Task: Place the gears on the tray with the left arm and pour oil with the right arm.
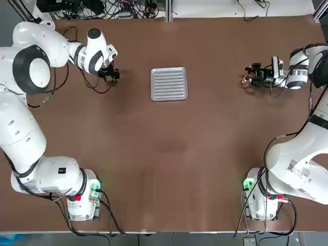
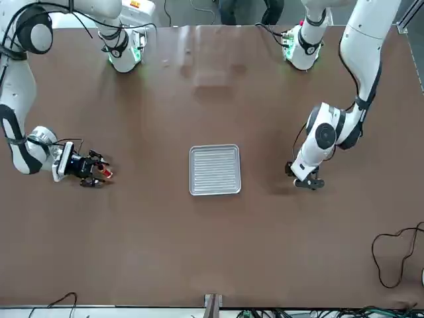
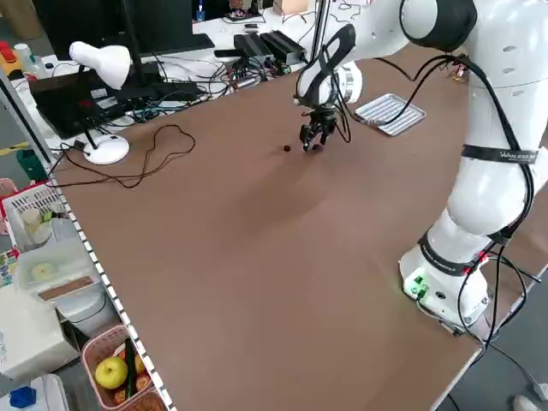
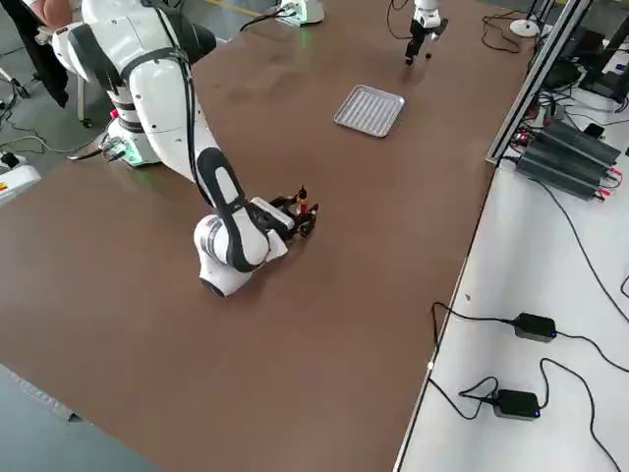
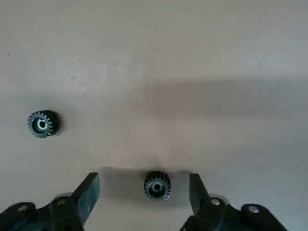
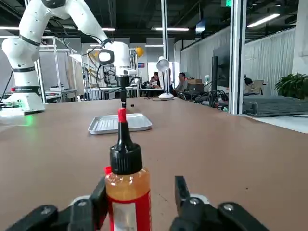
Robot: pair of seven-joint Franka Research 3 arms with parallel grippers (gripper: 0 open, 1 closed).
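Descent straight over black toothed metal gear [image 5: 157, 186] for empty, wide-open left gripper [image 1: 113, 78], top view's upper left; right gripper [image 1: 247, 75], upper right, parted around red-labelled plastic oil bottle [image 6: 129, 192], seemingly ungripped.

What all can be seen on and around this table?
tray: one, silver-grey, ribbed, lying on the table between the two arms
gears: two, black, on the table; one at the left gripper's open fingers, the other a little off
oil bottle: one, amber with red label, black cap and red tip, upright at the right gripper
table: one, brown, under everything
cables: several, dark, on the table and past its edges
fruit basket: one, pink, beside the table
lamp: one, white, beyond the table's edge
left arm with gripper: one, white and black, over the gears
right arm with gripper: one, white and black, at the bottle
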